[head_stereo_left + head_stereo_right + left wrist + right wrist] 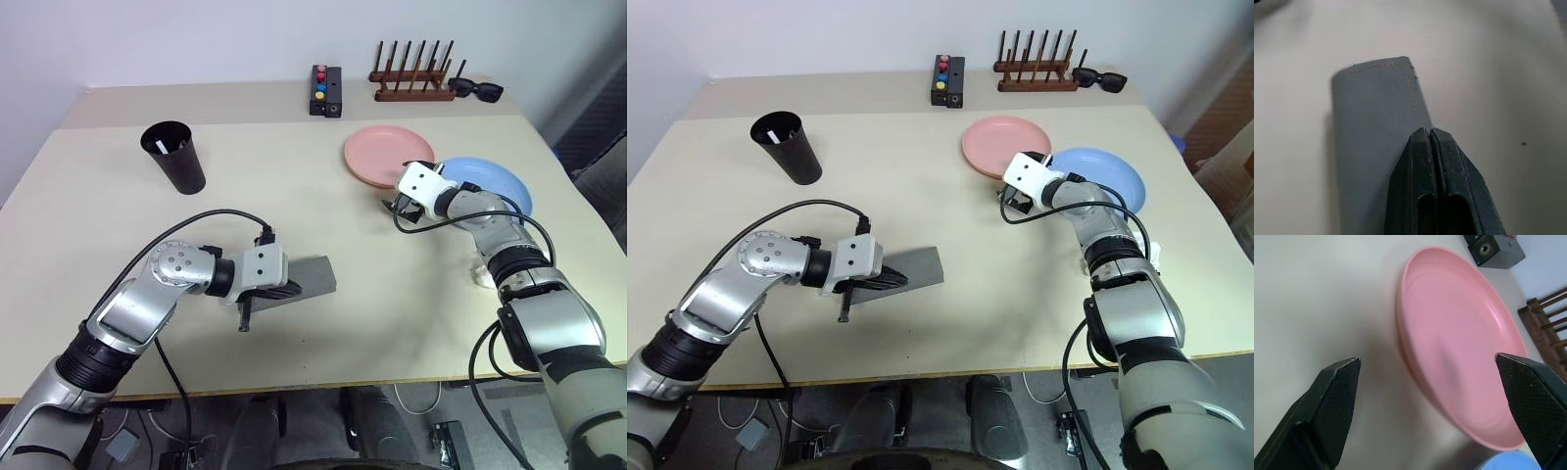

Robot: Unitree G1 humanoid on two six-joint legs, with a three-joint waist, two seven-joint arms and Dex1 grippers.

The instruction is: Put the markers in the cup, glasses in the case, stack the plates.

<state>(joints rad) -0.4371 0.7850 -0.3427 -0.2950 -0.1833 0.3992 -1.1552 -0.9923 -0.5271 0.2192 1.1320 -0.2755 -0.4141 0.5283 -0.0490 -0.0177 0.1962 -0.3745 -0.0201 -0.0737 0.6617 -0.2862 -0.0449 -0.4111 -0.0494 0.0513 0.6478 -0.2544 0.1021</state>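
The case (306,279) is a flat grey felt-like rectangle with a stitched edge, lying closed on the smooth beige counter (323,343). The left tool (1430,142) sits right over its near end, its two black fingers pressed tight together with nothing between them, the tips resting on or just above the grey cover; I cannot tell whether they touch.

The right tool (1427,367) stands wide apart, its textured black pads (1342,391) spread to either side and holding nothing. Just beyond it lies the salmon pink plate (389,155), round, glossy plastic with a shallow raised rim, its near edge between the spread fingers' line of sight. The light blue plate (495,186), same shape, lies just beside the pink one, partly under the right arm.

Well away from the left tool, toward the far side of the counter, stands the tall black tapered cup (174,157) with something white showing inside.

Along the far edge sit a small black box with coloured buttons (325,90), a wooden rack of dark pegs (411,73) and black sunglasses (476,90). Nothing lies between either tool and its nearest thing.
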